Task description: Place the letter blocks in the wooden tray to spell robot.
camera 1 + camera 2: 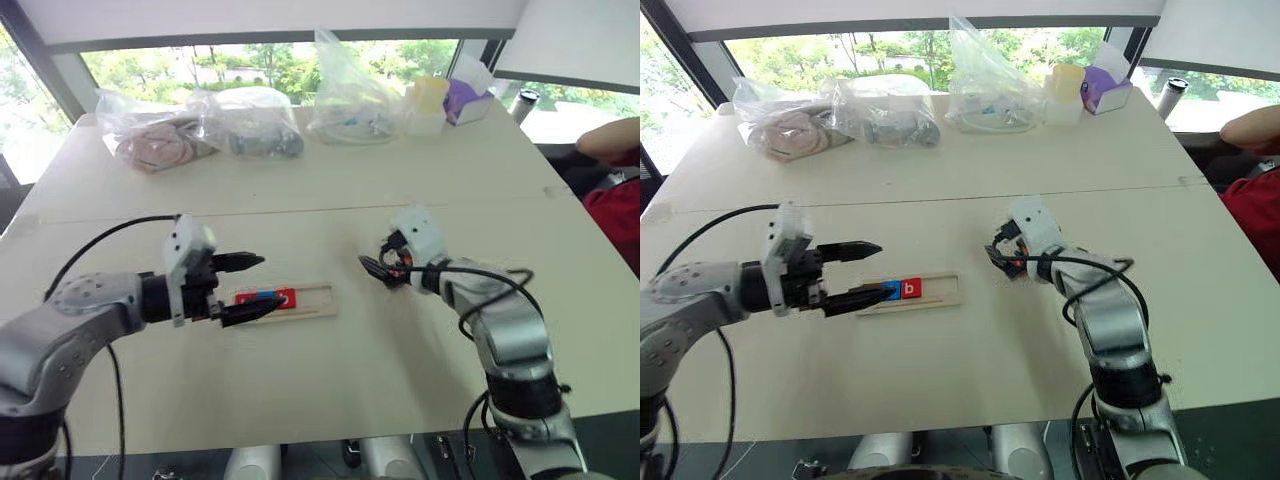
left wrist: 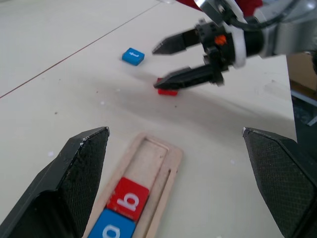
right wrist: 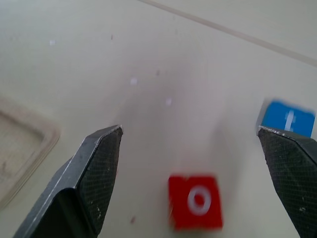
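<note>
The wooden tray (image 1: 925, 293) lies on the desk (image 1: 940, 190) between the two arms. In it a red b block (image 1: 911, 289) sits touching a blue o block (image 2: 111, 229). The left pincer (image 1: 862, 273) hangs over the tray's left end, jaws wide apart and empty. The right pincer (image 2: 171, 62) hovers off the tray's right end, also spread and empty, above a red o block (image 3: 195, 201). A blue t block (image 3: 288, 118) lies near that one on the desk.
</note>
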Tool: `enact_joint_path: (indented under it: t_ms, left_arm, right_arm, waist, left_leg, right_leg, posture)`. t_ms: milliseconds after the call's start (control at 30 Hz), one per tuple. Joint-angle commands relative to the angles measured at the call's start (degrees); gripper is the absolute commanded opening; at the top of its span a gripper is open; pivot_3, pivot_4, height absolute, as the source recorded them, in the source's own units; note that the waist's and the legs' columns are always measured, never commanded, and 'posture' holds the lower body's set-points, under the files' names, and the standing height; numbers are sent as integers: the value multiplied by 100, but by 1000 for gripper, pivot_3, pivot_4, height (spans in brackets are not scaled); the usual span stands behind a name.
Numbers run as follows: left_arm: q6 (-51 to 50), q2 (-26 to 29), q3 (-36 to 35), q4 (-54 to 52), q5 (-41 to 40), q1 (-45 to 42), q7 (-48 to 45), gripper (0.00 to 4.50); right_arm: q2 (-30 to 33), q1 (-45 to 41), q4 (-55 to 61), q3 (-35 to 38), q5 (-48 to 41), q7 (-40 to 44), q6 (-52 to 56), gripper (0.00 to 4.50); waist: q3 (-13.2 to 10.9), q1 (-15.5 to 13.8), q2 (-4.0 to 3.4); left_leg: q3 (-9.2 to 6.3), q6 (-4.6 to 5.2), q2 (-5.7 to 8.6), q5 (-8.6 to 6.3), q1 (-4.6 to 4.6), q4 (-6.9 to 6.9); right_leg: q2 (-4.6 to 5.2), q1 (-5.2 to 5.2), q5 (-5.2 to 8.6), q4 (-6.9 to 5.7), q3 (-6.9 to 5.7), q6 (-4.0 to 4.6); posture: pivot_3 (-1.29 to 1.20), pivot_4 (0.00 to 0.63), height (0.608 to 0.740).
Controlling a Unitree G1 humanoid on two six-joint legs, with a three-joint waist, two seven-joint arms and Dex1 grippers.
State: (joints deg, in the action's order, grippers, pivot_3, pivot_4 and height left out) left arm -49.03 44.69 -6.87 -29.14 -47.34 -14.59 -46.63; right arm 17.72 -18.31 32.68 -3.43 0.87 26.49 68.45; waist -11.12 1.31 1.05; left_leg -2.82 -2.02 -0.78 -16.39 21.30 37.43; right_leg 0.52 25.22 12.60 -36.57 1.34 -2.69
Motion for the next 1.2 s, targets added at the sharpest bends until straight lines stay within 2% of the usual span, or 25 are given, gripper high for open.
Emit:
enact_joint_path:
  t_ms: [33,233,267,333,467,500,700,767,867,1000,1133,1200]
  left_arm:
    - [213,20,194,150,190,-186,-202,4500]
    - [391,9,377,465,407,-360,-391,4500]
    - [435,1,407,503,459,-354,-414,4500]
    - [490,-13,441,547,527,-350,-440,4500]
    - [540,-22,390,588,595,-300,-458,4500]
    - [548,-23,380,597,611,-288,-464,4500]
    - [626,-59,383,607,691,-174,-452,4500]
    - [637,-74,392,603,714,-167,-455,4500]
    - [694,-121,452,672,771,-206,-461,4500]
    - [724,-204,521,725,823,-278,-496,4500]
    - [743,-237,555,781,866,-326,-544,4500]
    - [765,-254,590,811,907,-339,-569,4500]
  right_arm:
    - [33,124,319,-83,-83,-223,232,4375]
    - [-126,251,17,-46,-197,-506,190,4375]
    - [-148,252,-110,-58,-195,-560,96,4155]
    - [-155,260,-267,-77,-207,-621,-39,3566]
    - [-233,245,-344,-29,-372,-663,-53,1441]
    - [-222,233,-341,-37,-391,-662,-32,1137]
    - [-329,191,-333,32,-346,-1000,18,1150]
    - [-638,108,-278,307,-230,-1403,233,1150]
    - [-1500,15,-55,747,-35,-2175,568,1150]
    - [-1976,67,-9,638,162,-2674,733,1150]
    - [-2155,17,-109,542,179,-2860,832,1150]
    - [-2203,-40,-183,624,109,-2841,817,2217]
  waist:
    - [0,27,0]
    - [0,96,1]
    - [0,111,1]
    - [0,119,1]
    - [0,118,2]
    - [0,117,2]
    - [0,120,2]
    - [0,119,2]
    - [0,114,1]
    - [0,116,1]
    - [0,118,1]
    - [0,118,1]
  left_leg:
    - [5,0,0,0,-2,0]
    - [1,0,1,1,1,2]
    - [1,0,1,1,1,2]
    - [1,0,1,1,1,1]
    - [-1,0,2,1,1,0]
    - [-2,0,2,1,1,1]
    - [0,0,2,1,0,0]
    - [-5,0,1,1,1,1]
    - [-5,0,1,1,1,2]
    - [-4,-1,2,1,3,0]
    - [-4,-1,2,1,4,-1]
    - [-4,-1,2,1,4,-1]
  right_leg:
    - [1,0,3,-1,2,4]
    - [1,0,18,-4,2,-10]
    - [1,0,15,-4,2,-16]
    - [1,0,13,-3,2,-19]
    - [2,1,13,-4,2,-22]
    - [1,0,13,-4,2,-22]
    - [2,0,14,-3,3,-22]
    - [1,0,14,-4,0,-22]
    - [1,1,14,-7,0,-22]
    - [4,4,13,-8,1,-22]
    - [6,5,13,-7,0,-22]
    - [6,4,14,-7,0,-21]
  posture:
    - [0,150,740]
    - [0,150,740]
    - [0,150,740]
    - [0,150,740]
    - [0,150,740]
    - [0,150,740]
    - [0,150,740]
    - [0,150,740]
    - [0,150,740]
    - [0,150,740]
    - [0,150,740]
    - [0,150,740]
